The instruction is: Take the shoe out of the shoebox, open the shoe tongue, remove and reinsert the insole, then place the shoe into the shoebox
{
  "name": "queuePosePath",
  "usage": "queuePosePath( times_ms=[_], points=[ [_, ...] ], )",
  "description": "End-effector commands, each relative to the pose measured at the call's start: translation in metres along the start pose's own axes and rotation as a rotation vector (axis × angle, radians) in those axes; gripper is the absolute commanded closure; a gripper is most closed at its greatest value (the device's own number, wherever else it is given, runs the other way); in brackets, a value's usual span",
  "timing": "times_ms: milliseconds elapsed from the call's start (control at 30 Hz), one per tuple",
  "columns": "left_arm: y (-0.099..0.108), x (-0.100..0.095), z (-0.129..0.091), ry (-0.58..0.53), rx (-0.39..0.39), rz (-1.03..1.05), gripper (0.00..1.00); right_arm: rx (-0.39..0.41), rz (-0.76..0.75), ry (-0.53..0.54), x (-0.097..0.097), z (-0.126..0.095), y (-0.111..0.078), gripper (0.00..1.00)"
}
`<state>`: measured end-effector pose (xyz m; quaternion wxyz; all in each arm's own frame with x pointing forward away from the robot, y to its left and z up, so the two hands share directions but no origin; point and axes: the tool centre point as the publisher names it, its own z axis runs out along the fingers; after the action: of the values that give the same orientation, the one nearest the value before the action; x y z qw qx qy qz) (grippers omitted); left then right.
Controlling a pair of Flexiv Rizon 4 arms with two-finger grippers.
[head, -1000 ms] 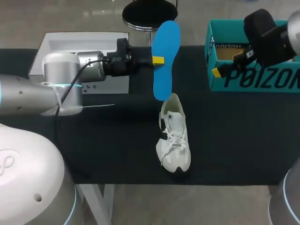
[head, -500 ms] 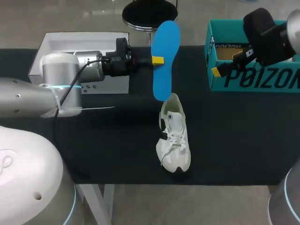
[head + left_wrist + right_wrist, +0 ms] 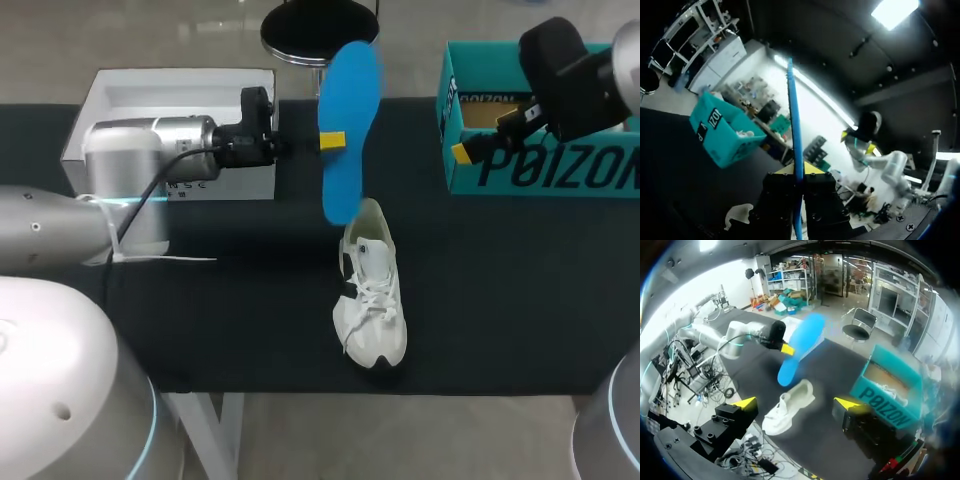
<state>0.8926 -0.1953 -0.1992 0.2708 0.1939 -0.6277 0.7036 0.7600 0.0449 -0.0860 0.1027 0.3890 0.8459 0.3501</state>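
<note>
At the far left of the black table (image 3: pixel 200 300) sits an open white box (image 3: pixel 170 95), with our left arm (image 3: pixel 150 150) stretched across in front of it. Our left gripper (image 3: pixel 333 140) is clamped on the blue insole (image 3: pixel 348 100), its yellow tips pinching the insole near the middle from both sides. The left wrist view shows the insole edge-on, a thin blue line running up from between the fingers (image 3: pixel 812 169). The insole is held clear of the table, standing almost on end, with its broad end up and its narrower end pointing down toward the shoe. That lower end is just beside the heel opening; we cannot tell whether the two touch.

The white shoe (image 3: pixel 372 300) stands on its sole in the middle of the table, outside the shoebox, laces up, its toe toward the near edge and its heel toward the insole.

To the right, the teal shoebox (image 3: pixel 500 175) stands open at the table's far right. Our right gripper (image 3: pixel 796 403) hangs in front of the box's near wall, its fingers spread wide and holding nothing, well apart from the shoe.
</note>
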Motion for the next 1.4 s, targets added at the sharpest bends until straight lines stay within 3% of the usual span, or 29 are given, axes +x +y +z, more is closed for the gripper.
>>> queuePosePath(
  times_ms=[33, 633, 667, 733, 800, 867, 933, 1067, 1200, 1400],
  points=[
    [0.005, 0.0, -0.01, 0.204, -0.035, 1.054, 1.0, 0.002, 0.001, -0.002, 0.0, 0.003, 0.002, 0.0],
    [0.005, 0.0, -0.01, 0.204, -0.035, 1.054, 1.0, 0.002, 0.001, -0.002, 0.0, 0.003, 0.002, 0.0],
    [0.002, 0.003, -0.007, 0.245, -0.122, 1.226, 1.0, 0.002, 0.001, -0.002, 0.0, 0.003, 0.002, 0.0],
    [-0.004, 0.011, -0.002, 0.314, -0.191, 1.485, 1.0, 0.002, 0.001, -0.002, 0.0, 0.003, 0.002, 0.0],
    [-0.005, 0.017, 0.002, 0.379, -0.314, 1.769, 1.0, 0.002, 0.001, -0.002, 0.0, 0.003, 0.002, 0.0],
    [-0.004, 0.021, 0.002, 0.376, -0.331, 1.837, 1.0, 0.002, 0.001, -0.002, 0.0, 0.003, 0.002, 0.0],
    [-0.002, 0.019, 0.0, 0.318, -0.417, 1.893, 1.0, 0.002, 0.001, -0.002, 0.0, 0.003, 0.002, 0.0],
    [-0.002, 0.021, -0.01, 0.275, -0.435, 2.033, 1.0, 0.002, 0.001, -0.002, 0.0, 0.003, 0.002, 0.0],
    [-0.001, 0.029, -0.02, 0.315, -0.438, 2.166, 1.0, 0.002, 0.001, -0.002, 0.0, 0.003, 0.002, 0.0],
    [0.0, 0.032, -0.022, 0.314, -0.515, 2.352, 1.0, 0.002, 0.001, -0.002, 0.0, 0.003, 0.002, 0.0]
  ],
)
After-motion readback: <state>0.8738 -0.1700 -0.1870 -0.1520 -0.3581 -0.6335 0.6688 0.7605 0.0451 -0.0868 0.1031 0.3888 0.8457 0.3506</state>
